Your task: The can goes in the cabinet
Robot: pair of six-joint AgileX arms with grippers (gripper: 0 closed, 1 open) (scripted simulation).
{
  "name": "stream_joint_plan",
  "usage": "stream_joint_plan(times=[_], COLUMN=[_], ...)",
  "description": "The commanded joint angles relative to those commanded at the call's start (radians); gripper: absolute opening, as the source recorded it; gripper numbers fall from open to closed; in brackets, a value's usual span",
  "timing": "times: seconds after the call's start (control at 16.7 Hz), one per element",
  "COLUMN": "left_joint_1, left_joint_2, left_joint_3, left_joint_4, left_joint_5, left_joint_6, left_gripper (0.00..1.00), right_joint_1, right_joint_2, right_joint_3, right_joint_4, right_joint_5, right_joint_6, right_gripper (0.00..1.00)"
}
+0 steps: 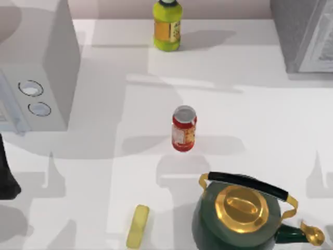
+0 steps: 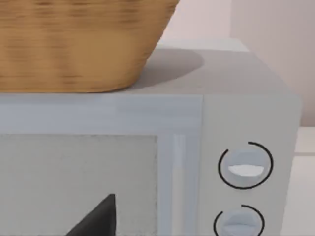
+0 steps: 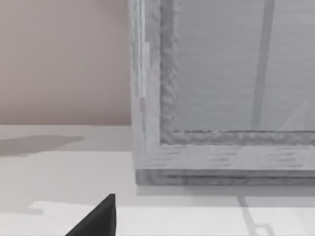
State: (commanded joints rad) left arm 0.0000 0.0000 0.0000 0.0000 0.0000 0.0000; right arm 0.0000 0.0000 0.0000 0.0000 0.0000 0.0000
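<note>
Two grippers are parked away from the can point(image 1: 183, 128), which stands upright on the white table point(image 1: 104, 172), untouched. The left gripper point(image 2: 96, 220) has the microwave point(image 2: 147, 162) door just ahead of it, with a woven basket point(image 2: 74, 44) on top. The right gripper point(image 3: 96, 220) faces the grey cabinet point(image 3: 221, 98). Whether either is open or closed cannot be told. A green kettle point(image 1: 234, 219) stands near the can, and a yellow-green bottle point(image 1: 167, 26) stands well apart from it.

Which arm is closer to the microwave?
Left. The left arm sits at the table's left edge by the microwave; the right arm faces the cabinet on the right side.
</note>
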Motion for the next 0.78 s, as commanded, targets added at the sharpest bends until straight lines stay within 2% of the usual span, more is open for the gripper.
stream_joint_plan(times=[0.36,0.78], left_joint_1=[0.000,0.000], left_joint_2=[0.000,0.000], left_joint_3=[0.000,0.000], left_joint_4=[0.000,0.000], left_joint_5=[0.000,0.000], left_joint_6=[0.000,0.000], left_gripper=[1.00,1.00], right_joint_1=[0.061,0.319], right_joint_2=[0.104,0.650], right_joint_3=[0.069,0.399], right_joint_4=[-0.026,-0.118], right_joint_5=[0.035,0.196], right_joint_6=[0.041,0.253], right_gripper=[1.00,1.00])
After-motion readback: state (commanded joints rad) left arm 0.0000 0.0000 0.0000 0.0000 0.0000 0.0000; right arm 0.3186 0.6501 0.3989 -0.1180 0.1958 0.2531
